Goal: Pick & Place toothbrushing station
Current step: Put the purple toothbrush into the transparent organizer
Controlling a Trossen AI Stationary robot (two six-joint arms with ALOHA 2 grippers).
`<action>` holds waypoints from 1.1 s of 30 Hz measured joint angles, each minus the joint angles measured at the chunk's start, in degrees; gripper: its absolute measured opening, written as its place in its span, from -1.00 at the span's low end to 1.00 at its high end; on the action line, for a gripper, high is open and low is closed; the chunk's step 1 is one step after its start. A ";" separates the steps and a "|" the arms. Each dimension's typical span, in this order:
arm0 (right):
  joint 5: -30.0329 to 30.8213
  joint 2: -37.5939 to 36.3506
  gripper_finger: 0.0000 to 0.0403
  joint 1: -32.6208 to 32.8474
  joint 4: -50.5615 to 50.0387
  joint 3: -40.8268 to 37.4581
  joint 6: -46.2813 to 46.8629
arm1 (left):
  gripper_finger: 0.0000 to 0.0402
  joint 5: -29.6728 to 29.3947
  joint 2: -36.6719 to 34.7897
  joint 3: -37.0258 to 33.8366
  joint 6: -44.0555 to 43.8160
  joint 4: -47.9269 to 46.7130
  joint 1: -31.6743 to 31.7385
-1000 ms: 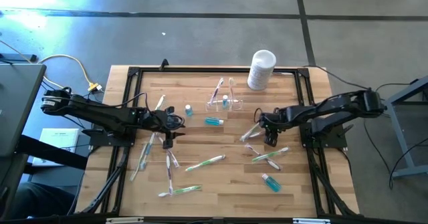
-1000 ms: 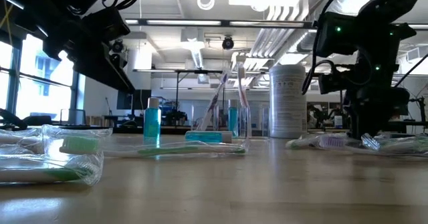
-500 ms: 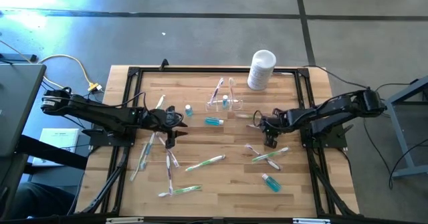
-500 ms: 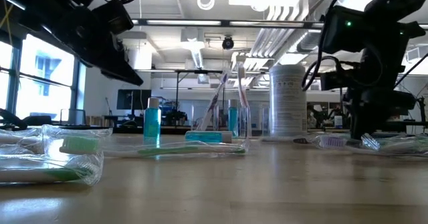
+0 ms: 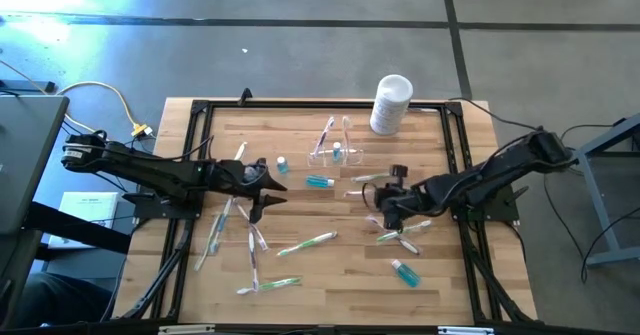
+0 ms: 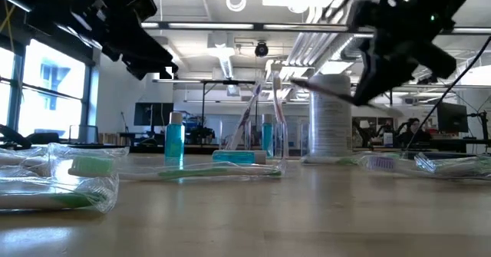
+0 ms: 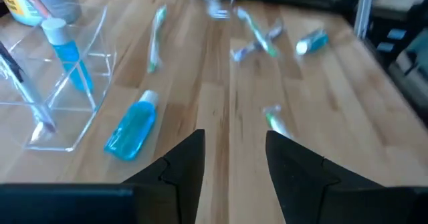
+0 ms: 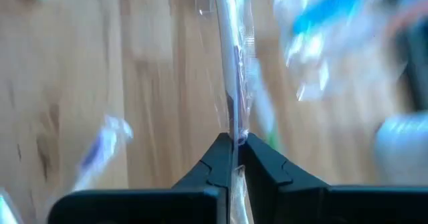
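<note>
Two grippers hang over our table. Right gripper (image 8: 234,144), near the station (image 5: 335,147) on its right-arm side, pinches a wrapped toothbrush (image 8: 234,63) tight. Left gripper (image 7: 234,150), on the station's other side, hangs parted and empty. Our clear station stands just beside the white container (image 5: 391,104).

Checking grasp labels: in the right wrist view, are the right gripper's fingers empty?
No, the right gripper has its fingers pinched on a wrapped toothbrush.

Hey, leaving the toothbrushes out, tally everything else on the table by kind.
Blue bottles: 4
Clear holder: 1
White container: 1
Total: 6
</note>
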 joint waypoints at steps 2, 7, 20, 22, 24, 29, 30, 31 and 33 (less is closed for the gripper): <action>3.60 0.01 -0.93 1.91 3.13 1.38 -5.69 | -0.24 0.05 0.00 0.00 -2.77 1.88 0.00; 14.06 0.01 -0.93 5.60 18.37 2.18 -24.72 | -0.24 0.10 0.00 0.00 -15.28 8.83 0.00; 19.35 12.38 -0.92 6.22 64.39 2.29 -83.02 | -0.24 -0.02 -0.02 0.05 -35.70 25.71 0.02; 20.67 15.39 -0.92 5.79 70.29 3.02 -90.65 | -0.24 0.09 -0.02 0.07 -36.16 25.08 0.02; 21.91 18.14 -0.92 5.26 73.61 4.63 -95.88 | -0.24 0.88 -0.02 0.06 -38.07 24.93 0.01; 23.22 24.47 -0.92 3.69 75.09 10.27 -102.62 | -0.24 2.70 0.36 0.05 -41.90 23.74 0.01; 23.44 25.51 -0.92 3.35 75.15 11.40 -103.64 | -0.24 2.72 0.35 0.06 -41.92 23.45 0.00; 23.84 26.42 -0.92 3.04 75.11 12.38 -104.53 | -0.24 2.76 0.56 0.07 -41.94 23.13 0.00; 24.17 27.88 -0.92 2.30 75.11 14.26 -105.53 | -0.24 2.89 0.90 0.04 -42.29 21.91 0.00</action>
